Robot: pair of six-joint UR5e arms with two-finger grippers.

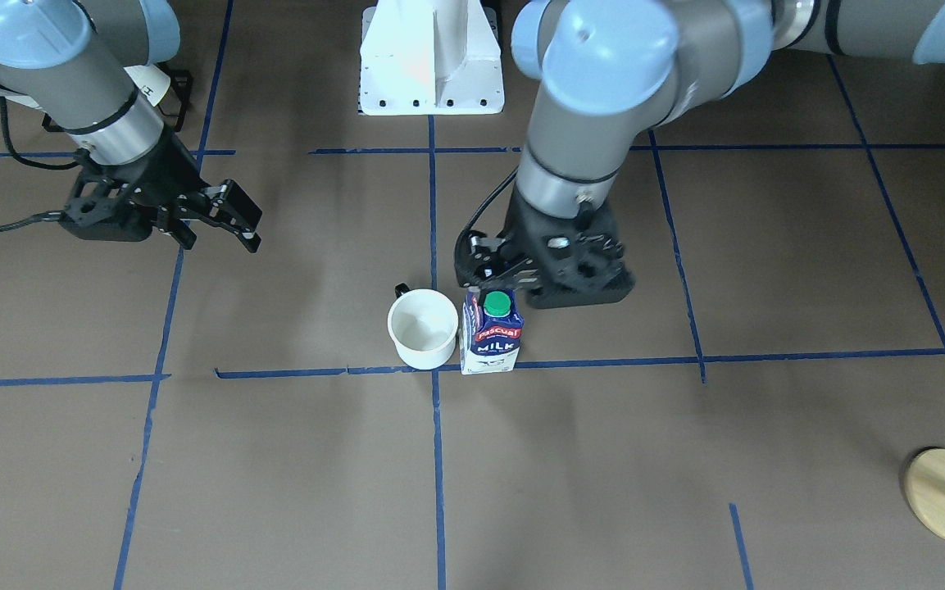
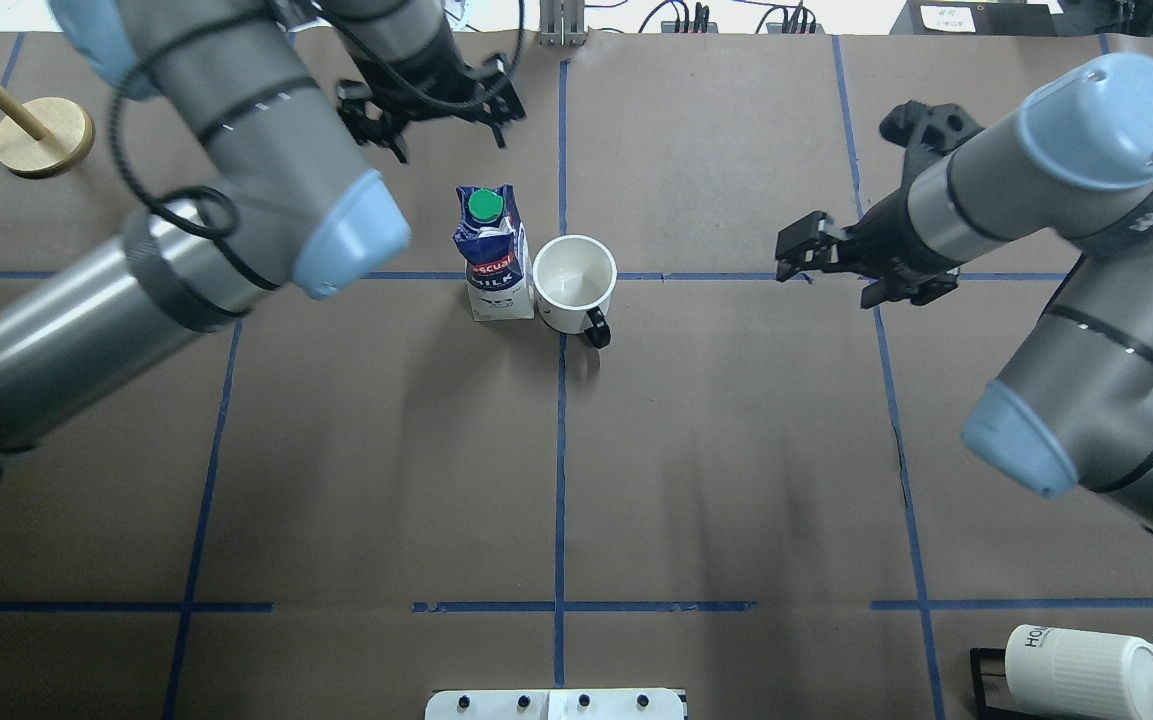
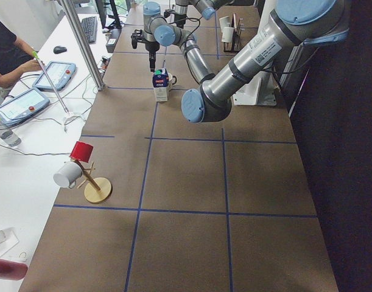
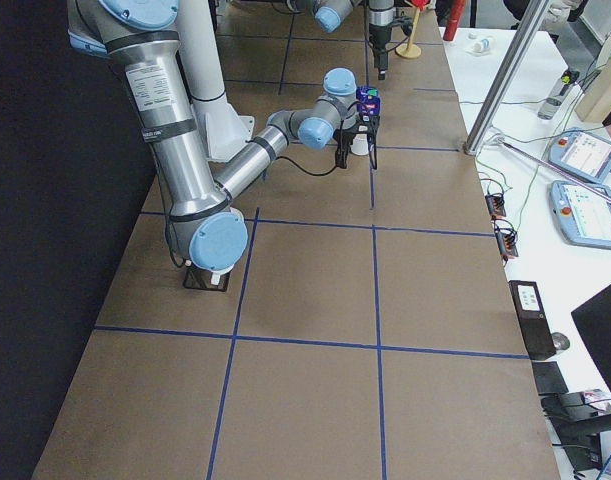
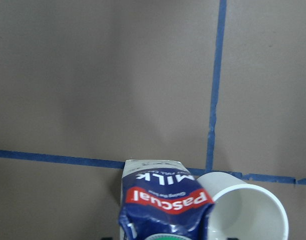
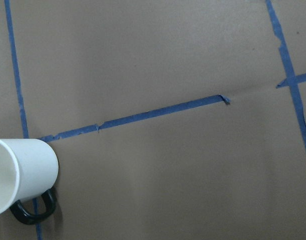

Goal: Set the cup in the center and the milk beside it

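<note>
The white cup (image 2: 574, 283) with a black handle stands upright at the crossing of the blue tape lines in the middle of the table; its drawn face does not show. The dark blue milk carton (image 2: 488, 255) with a green cap stands upright right beside it, touching or nearly so. Both also show in the front view, cup (image 1: 423, 328) and milk (image 1: 491, 332). My left gripper (image 2: 436, 135) is open and empty, just beyond and above the milk. My right gripper (image 2: 794, 254) is open and empty, well to the right of the cup.
A wooden mug stand (image 2: 41, 135) is at the far left corner. Ribbed white mugs (image 2: 1086, 672) lie in a black rack at the near right. The white robot base (image 1: 431, 65) is at the table's near edge. Blue tape lines grid the brown table.
</note>
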